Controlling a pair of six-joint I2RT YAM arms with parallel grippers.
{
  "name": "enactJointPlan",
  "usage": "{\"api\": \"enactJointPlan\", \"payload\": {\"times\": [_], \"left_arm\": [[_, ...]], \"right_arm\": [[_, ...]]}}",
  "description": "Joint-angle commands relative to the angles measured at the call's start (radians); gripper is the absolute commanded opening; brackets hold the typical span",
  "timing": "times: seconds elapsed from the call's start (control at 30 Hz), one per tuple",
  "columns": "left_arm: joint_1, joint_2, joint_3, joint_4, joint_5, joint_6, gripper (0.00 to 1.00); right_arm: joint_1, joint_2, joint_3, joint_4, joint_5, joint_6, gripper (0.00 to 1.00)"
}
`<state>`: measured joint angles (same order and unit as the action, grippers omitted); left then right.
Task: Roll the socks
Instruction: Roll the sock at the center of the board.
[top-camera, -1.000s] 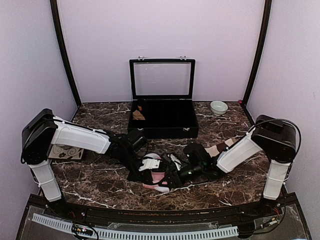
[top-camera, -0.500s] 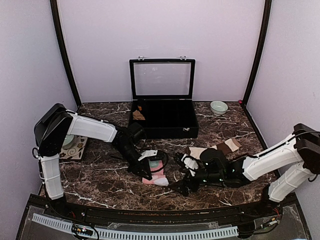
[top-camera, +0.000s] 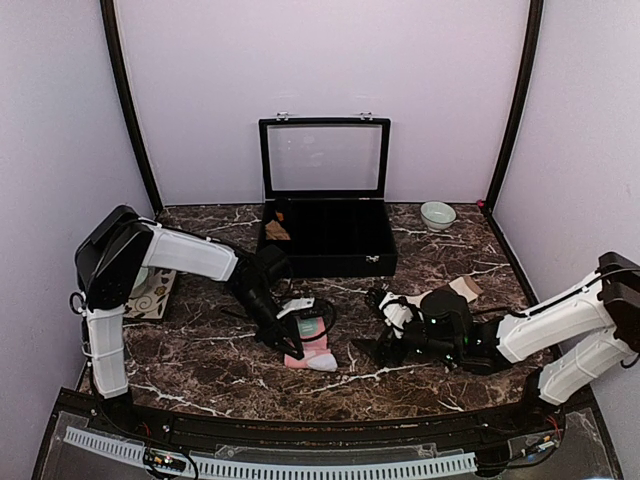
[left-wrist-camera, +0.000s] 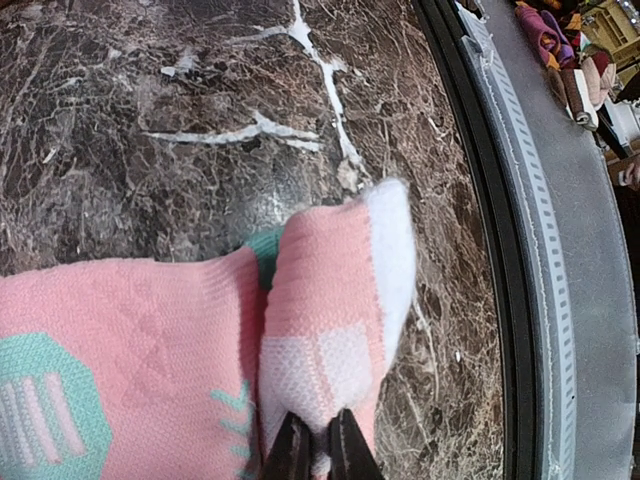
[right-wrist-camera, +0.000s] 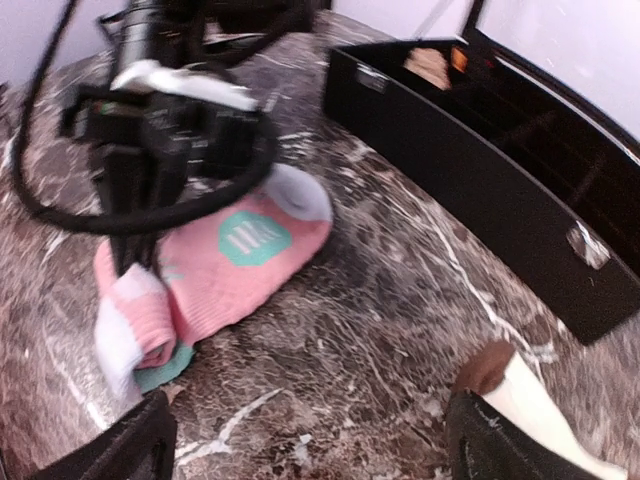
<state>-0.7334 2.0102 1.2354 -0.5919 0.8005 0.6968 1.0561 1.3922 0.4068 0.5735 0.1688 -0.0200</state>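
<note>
The pink sock (top-camera: 314, 353) with mint and white patches lies flat on the marble table, its near end folded over. My left gripper (top-camera: 291, 344) is shut on that folded end; in the left wrist view the fingertips (left-wrist-camera: 315, 452) pinch the pink and white fold (left-wrist-camera: 335, 320). The right wrist view shows the pink sock (right-wrist-camera: 225, 270) too. My right gripper (top-camera: 376, 326) is open and empty, right of the pink sock and apart from it. The cream sock (top-camera: 462, 288) with brown bands lies behind the right arm, mostly hidden; its brown tip (right-wrist-camera: 488, 366) is clear of my right finger (right-wrist-camera: 495, 445).
An open black case (top-camera: 330, 250) stands at the back middle with a small tan bundle (top-camera: 277, 230) in it. A pale bowl (top-camera: 437, 214) sits at the back right. A patterned card (top-camera: 153, 297) lies at the far left. The table's front edge (left-wrist-camera: 480, 250) is close to the pink sock.
My right arm has drawn back to the right, away from the pink sock, and now covers more of the cream sock. My left gripper stays on the pink sock's folded end.
</note>
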Motion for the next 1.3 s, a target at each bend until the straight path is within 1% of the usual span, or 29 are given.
{"api": "enactJointPlan", "payload": {"times": [0.0,0.07,0.13,0.23,0.37,0.53,0.7,0.8,0.9,1.0,1.13,1.27], "left_arm": [[0.017,0.084,-0.024,-0.128,-0.154,0.019,0.08],[0.021,0.093,-0.019,-0.134,-0.148,0.019,0.08],[0.026,0.101,-0.013,-0.143,-0.138,0.022,0.08],[0.034,0.113,-0.003,-0.159,-0.117,0.026,0.08],[0.038,0.121,0.005,-0.171,-0.108,0.030,0.08],[0.041,0.136,0.021,-0.188,-0.104,0.037,0.08],[0.045,0.141,0.024,-0.194,-0.097,0.041,0.08],[0.046,0.145,0.028,-0.199,-0.094,0.044,0.09],[0.047,0.147,0.030,-0.203,-0.092,0.045,0.09],[0.048,0.148,0.031,-0.206,-0.089,0.047,0.09],[0.048,0.152,0.037,-0.214,-0.087,0.051,0.10],[0.049,0.153,0.038,-0.221,-0.081,0.062,0.13]], "right_arm": [[0.002,0.022,-0.015,0.158,-0.298,-0.144,0.81],[0.002,0.070,0.030,0.125,-0.386,-0.180,0.73],[0.001,0.120,0.079,0.087,-0.465,-0.207,0.68],[0.001,0.191,0.138,0.082,-0.558,-0.227,0.65],[0.000,0.284,0.211,0.060,-0.609,-0.268,0.59],[0.001,0.364,0.283,-0.001,-0.609,-0.363,0.53],[0.003,0.402,0.304,-0.009,-0.577,-0.417,0.51],[0.012,0.431,0.322,-0.037,-0.549,-0.453,0.48],[0.014,0.463,0.329,-0.028,-0.504,-0.466,0.45],[0.021,0.495,0.342,-0.020,-0.474,-0.475,0.40],[0.028,0.534,0.371,-0.047,-0.444,-0.490,0.29],[0.039,0.561,0.383,-0.101,-0.441,-0.499,0.27]]}}
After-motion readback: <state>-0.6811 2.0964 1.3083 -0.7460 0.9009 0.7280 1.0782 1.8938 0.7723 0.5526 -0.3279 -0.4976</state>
